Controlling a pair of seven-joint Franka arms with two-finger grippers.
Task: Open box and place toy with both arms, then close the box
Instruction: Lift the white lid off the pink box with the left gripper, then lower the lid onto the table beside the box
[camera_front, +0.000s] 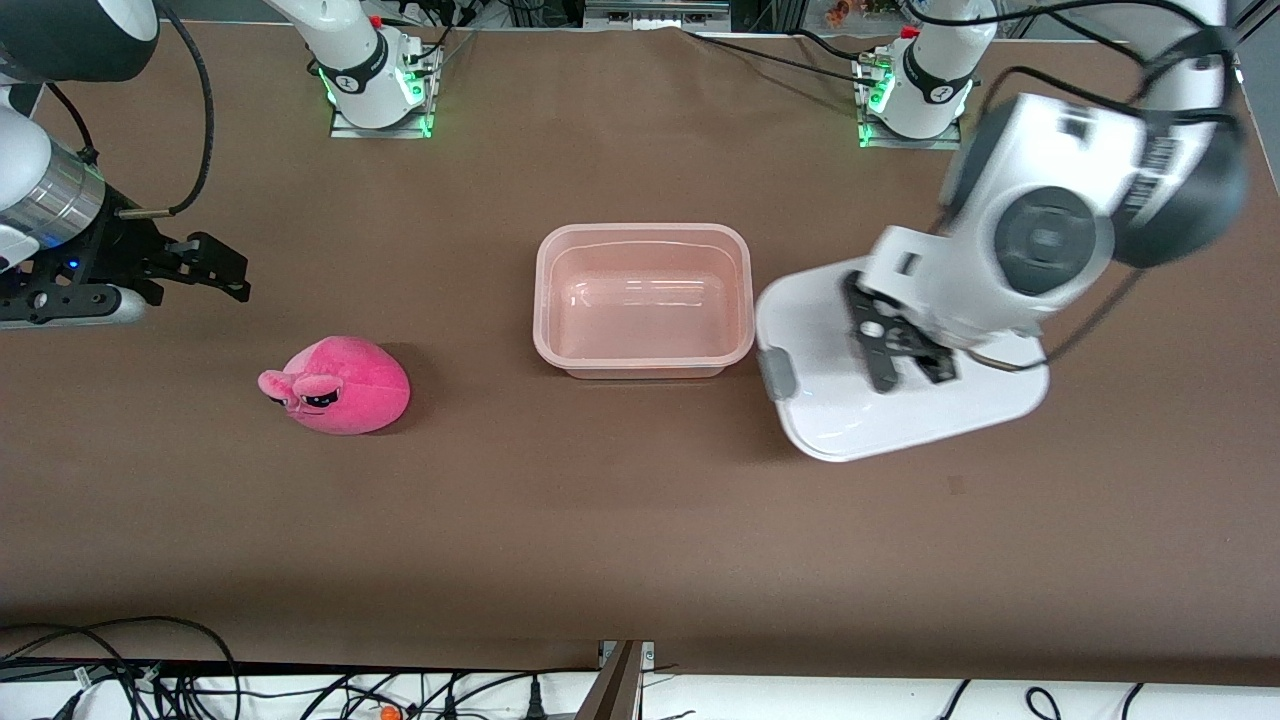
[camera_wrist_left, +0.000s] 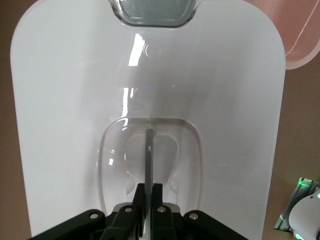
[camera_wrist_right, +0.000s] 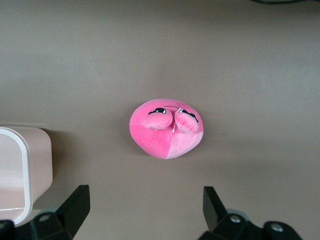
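The open pinkish box (camera_front: 545, 300) stands empty at the table's middle; it also shows in the right wrist view (camera_wrist_right: 15, 170) and the left wrist view (camera_wrist_left: 302, 35). My left gripper (camera_front: 910, 372) (camera_wrist_left: 149, 190) is shut on the clear handle (camera_wrist_left: 149, 145) of the white lid (camera_front: 830, 400) (camera_wrist_left: 150, 75). It holds the lid high beside the box, toward the left arm's end. The pink toy (camera_front: 340, 385) (camera_wrist_right: 166, 127) lies on the table toward the right arm's end. My right gripper (camera_front: 235, 272) (camera_wrist_right: 145, 195) is open and empty, above the table beside the toy.
The two green-lit pedestal bases (camera_front: 380, 90) (camera_front: 915, 100) stand along the table's edge farthest from the front camera. Black cables (camera_front: 200, 680) hang below the nearest edge. Bare brown tabletop lies between the toy and the box.
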